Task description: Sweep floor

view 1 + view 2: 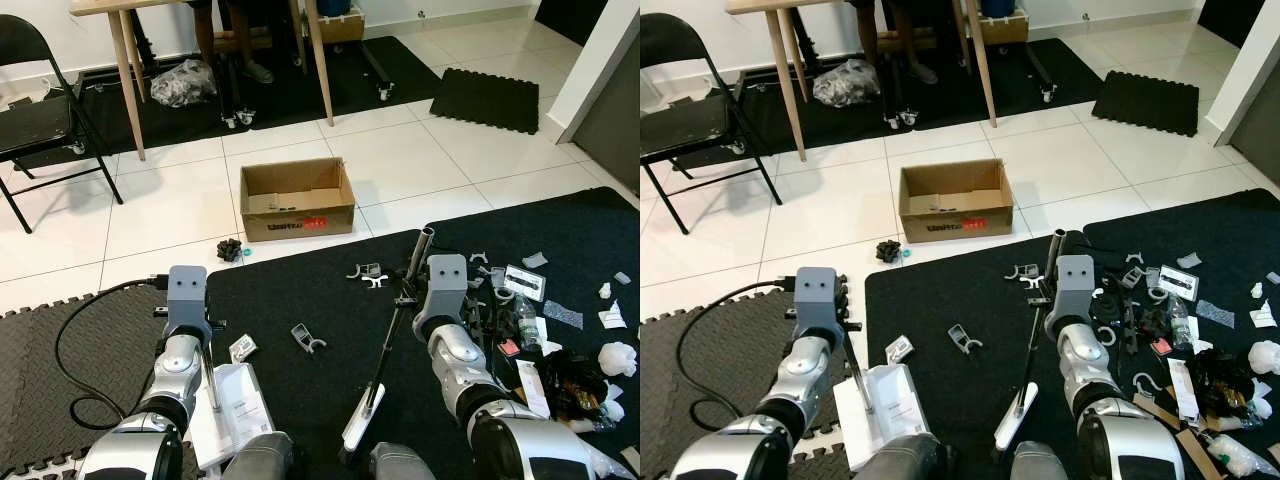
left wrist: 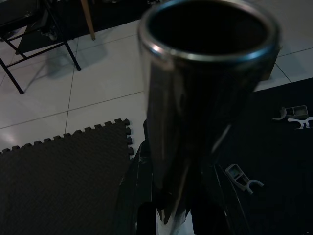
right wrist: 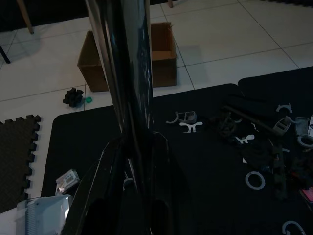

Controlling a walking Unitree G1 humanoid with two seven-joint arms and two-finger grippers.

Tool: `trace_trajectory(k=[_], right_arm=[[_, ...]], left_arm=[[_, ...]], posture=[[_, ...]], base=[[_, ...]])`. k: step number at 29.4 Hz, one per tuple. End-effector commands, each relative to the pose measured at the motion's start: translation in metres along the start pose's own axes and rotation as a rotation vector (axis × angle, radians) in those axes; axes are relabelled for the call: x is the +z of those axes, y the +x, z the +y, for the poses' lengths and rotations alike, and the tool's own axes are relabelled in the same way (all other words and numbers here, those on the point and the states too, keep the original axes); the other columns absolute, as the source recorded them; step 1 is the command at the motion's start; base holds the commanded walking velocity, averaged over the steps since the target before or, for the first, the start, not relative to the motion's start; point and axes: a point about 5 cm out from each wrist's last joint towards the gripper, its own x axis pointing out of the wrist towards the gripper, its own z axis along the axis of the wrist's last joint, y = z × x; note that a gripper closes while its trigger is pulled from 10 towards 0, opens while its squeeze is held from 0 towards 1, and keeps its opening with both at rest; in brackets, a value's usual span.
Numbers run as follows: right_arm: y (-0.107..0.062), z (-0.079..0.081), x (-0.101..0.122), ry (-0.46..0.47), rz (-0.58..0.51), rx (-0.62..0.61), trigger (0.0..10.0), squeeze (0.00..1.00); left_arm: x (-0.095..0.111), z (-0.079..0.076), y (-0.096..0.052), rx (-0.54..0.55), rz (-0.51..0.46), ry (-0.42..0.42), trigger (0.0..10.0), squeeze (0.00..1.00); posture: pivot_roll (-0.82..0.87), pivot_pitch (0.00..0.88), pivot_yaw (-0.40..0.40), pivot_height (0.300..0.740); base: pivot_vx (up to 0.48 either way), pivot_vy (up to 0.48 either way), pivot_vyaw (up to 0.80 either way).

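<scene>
White tiles hold a nearly empty cardboard box point(image 1: 297, 198); both jaws clamp poles, left dustpan handle point(image 1: 210, 378), right broom handle point(image 1: 393, 325).

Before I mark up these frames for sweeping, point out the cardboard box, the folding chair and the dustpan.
cardboard box point(image 1: 298, 226), left eye view, front wall
folding chair point(image 1: 36, 122), left eye view, seat
dustpan point(image 1: 236, 410), left eye view, white pan

A: The left wrist view's metal tube point(image 2: 205, 98) is a blur, its lower end lost in dark shadow.

B: At eleven o'clock the folding chair point(image 1: 35, 110) is cut by the frame edge, and the table point(image 1: 120, 40) shows just its legs.

A: The red print on the cardboard box point(image 1: 296, 198) is too small to read.
</scene>
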Motion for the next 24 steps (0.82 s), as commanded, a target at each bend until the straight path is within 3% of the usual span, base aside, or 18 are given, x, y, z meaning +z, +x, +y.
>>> trace_trajectory(k=[1, 16, 24], right_arm=[[-0.002, 0.000, -0.006, 0.010, 0.031, -0.010, 10.0, 0.00], [-0.002, 0.000, -0.006, 0.008, 0.036, -0.012, 10.0, 0.00], [-0.002, -0.015, -0.003, -0.037, 0.055, -0.016, 10.0, 0.00]], left_arm=[[-0.022, 0.002, -0.008, 0.010, 0.116, 0.030, 10.0, 0.00], [-0.022, 0.001, -0.008, -0.001, 0.121, 0.046, 10.0, 0.00], [-0.019, -0.014, -0.008, 0.009, 0.107, -0.020, 10.0, 0.00]], posture=[[0.00, 0.000, 0.042, 0.740], [-0.01, 0.000, 0.055, 0.740], [-0.01, 0.000, -0.021, 0.740]], base=[[0.000, 0.000, 0.00], [0.000, 0.000, 0.00], [0.000, 0.000, 0.00]])
